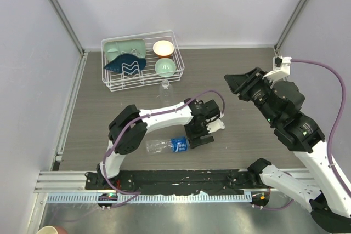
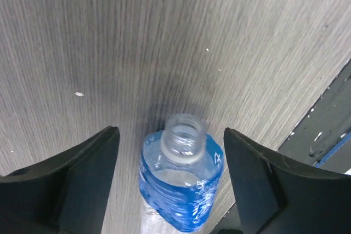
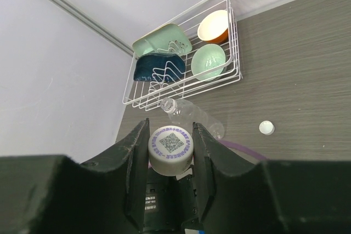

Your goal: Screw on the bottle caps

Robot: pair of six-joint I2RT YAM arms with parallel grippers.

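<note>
The blue-label bottle (image 1: 167, 145) lies on its side on the table, its uncapped neck (image 2: 185, 135) pointing right. My left gripper (image 1: 198, 135) is at that neck and open, with a gap between each finger (image 2: 88, 163) and the bottle (image 2: 181, 190). My right gripper (image 1: 235, 87) hangs raised over the right of the table, shut on a white bottle cap (image 3: 171, 149) with a printed code on top. The plain bottle (image 3: 192, 116) lies uncapped in front of the basket, also seen as the plain bottle (image 1: 164, 87) from above. A second white cap (image 3: 266, 127) lies loose on the table.
A white wire basket (image 1: 178, 61) at the back left holds pale green and cream bowls and a dark blue dish. The black mounting rail (image 1: 181, 179) runs along the near edge. Grey walls close in the left, back and right sides.
</note>
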